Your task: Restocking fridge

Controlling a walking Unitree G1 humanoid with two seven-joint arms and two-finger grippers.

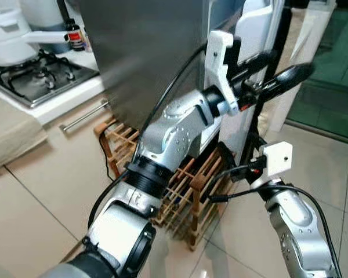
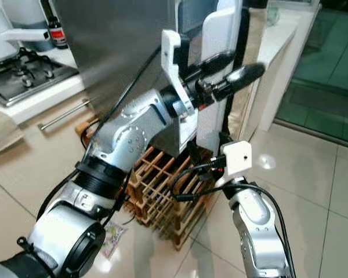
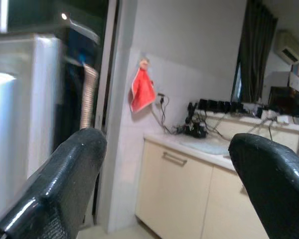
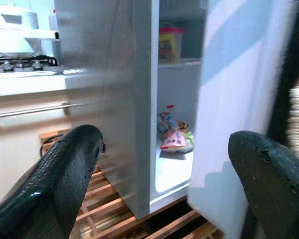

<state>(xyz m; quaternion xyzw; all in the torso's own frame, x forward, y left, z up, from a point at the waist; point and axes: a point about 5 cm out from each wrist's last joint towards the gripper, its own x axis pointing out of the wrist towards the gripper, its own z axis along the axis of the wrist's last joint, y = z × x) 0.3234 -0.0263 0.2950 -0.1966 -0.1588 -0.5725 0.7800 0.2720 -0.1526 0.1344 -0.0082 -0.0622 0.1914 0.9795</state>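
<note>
Stood before the fridge point(image 4: 114, 89), its tall axis upright beside the stove counter point(image 1: 58, 98) and over a wooden rack point(image 1: 185, 191); door point(image 4: 239, 99) only partly ajar, swung toward the robot's right. Left gripper point(image 1: 267, 75) raised at the door's edge, fingers spread, pinching nothing; right gripper point(image 4: 164, 169) low, likewise spread and empty, facing the gap with a snack bag point(image 4: 174, 137) on the shelf. Best handled, probably, by hooking a left finger behind the door edge and pushing outward smoothly before reaching in.
</note>
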